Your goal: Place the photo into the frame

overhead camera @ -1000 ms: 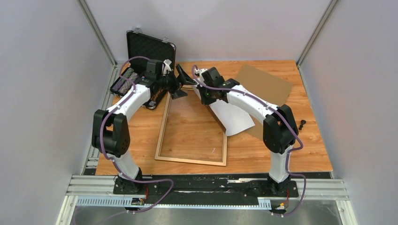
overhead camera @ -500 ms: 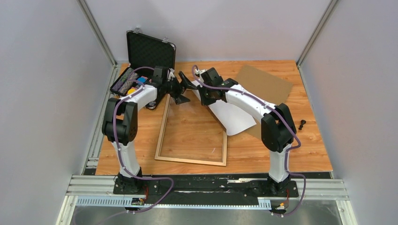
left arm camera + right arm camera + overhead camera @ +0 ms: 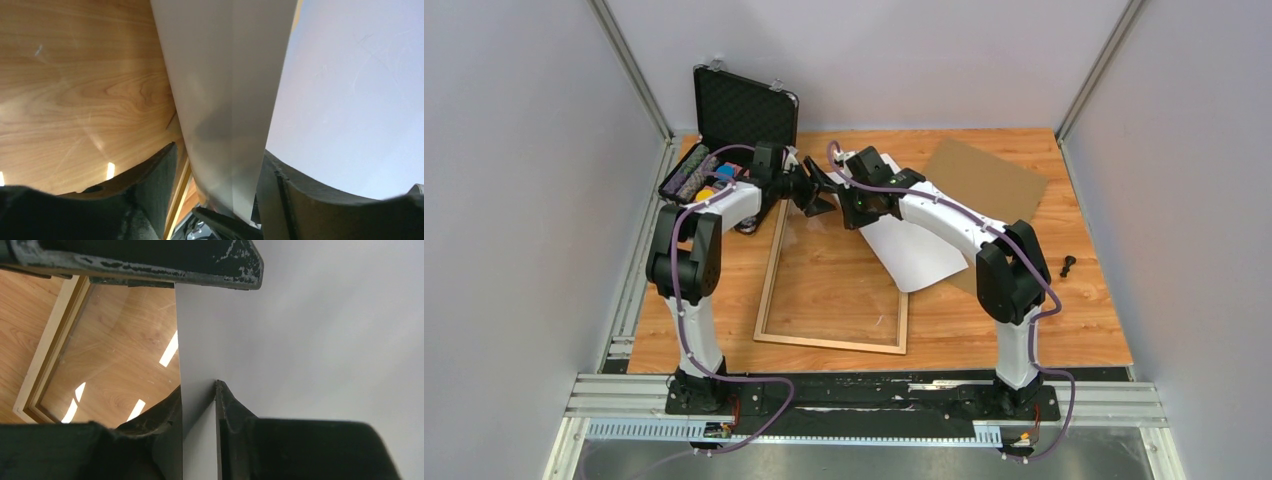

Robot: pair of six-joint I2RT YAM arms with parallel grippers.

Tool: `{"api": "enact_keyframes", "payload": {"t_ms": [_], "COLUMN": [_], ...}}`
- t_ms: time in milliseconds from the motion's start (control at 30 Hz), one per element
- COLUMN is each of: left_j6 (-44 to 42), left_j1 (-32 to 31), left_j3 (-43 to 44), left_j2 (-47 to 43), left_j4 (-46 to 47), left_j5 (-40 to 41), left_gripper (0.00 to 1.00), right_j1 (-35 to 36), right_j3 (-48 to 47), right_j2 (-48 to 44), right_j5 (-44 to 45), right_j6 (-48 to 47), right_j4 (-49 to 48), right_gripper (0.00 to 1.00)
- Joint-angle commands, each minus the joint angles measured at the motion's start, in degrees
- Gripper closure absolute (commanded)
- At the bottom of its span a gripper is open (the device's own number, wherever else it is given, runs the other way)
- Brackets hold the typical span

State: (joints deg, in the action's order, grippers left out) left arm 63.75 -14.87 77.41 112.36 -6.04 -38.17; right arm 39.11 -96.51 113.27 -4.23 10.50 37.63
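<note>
White side up, the photo (image 3: 919, 250) lies slanted across the 2 o'clock corner of the frame (image 3: 770, 270). Most of it rests on the wooden table (image 3: 1084, 310), and its 11 o'clock corner is lifted to where the two grippers meet over the frame's far rail. It looks light, thin and limp enough to bow under its own weight, with a smooth face that would slip and crease easily. It is best taken by the bare border near a corner, with a second hold to keep it flat. The left gripper (image 3: 217, 152) stands with jaws well apart astride the curled edge, not pinching it. The right gripper (image 3: 198, 387) has only a narrow gap, with the sheet lying against one finger (image 3: 227, 410); whether it truly clamps I cannot tell. Both arms reach out from 6 o'clock with elbows raised, the left forearm angled toward 2 o'clock and the right toward 10 o'clock, wrists almost nose to nose. A brown backing board (image 3: 994, 180) lies at 2 o'clock on the table.
</note>
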Motion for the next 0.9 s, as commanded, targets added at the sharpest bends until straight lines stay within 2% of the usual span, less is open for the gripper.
{"api": "enact_keyframes", "payload": {"t_ms": [0,167,233,333,433,467,600,867], "left_j6": [1.97,2.22,2.01,-0.26,-5.25,-7.95,-16.46,-39.28], "left_j1": [-0.62,-0.93,-0.92,-0.86,-0.72,-0.66,0.27,2.08], "left_j3": [-0.64,-0.83,-0.78,-0.45,1.81,2.28,4.89,12.36], "left_j2": [0.93,1.53,1.81,1.86,1.55,1.37,0.77,0.41], "left_j4": [5.41,6.48,7.34,6.72,0.83,-0.43,-6.49,-27.81], "left_j5": [-1.59,-1.96,-1.92,-1.77,-1.15,-0.77,-1.16,-4.81], "left_gripper": [0.41,0.58,0.7,0.81,0.97,0.99,1.0,1.0], "right_j1": [0.37,0.52,0.52,0.48,0.16,-0.16,-2.43,-8.33], "right_j3": [-2.63,-2.06,-1.3,-0.06,1.39,1.8,3.77,10.93], "right_j2": [-0.28,-2.61,-4.15,-7.17,-10.52,-11.4,-14.82,-20.54], "right_j5": [-1.1,-1.48,-1.0,0.25,2.14,2.5,3.26,1.19], "right_j6": [1.32,1.04,0.7,-0.09,-1.17,-1.34,-1.93,-2.73], "right_j4": [0.25,0.28,0.26,0.25,0.12,0.02,-0.34,-3.98], "right_gripper": [0.74,0.53,0.46,0.39,0.36,0.35,0.34,0.33]}}
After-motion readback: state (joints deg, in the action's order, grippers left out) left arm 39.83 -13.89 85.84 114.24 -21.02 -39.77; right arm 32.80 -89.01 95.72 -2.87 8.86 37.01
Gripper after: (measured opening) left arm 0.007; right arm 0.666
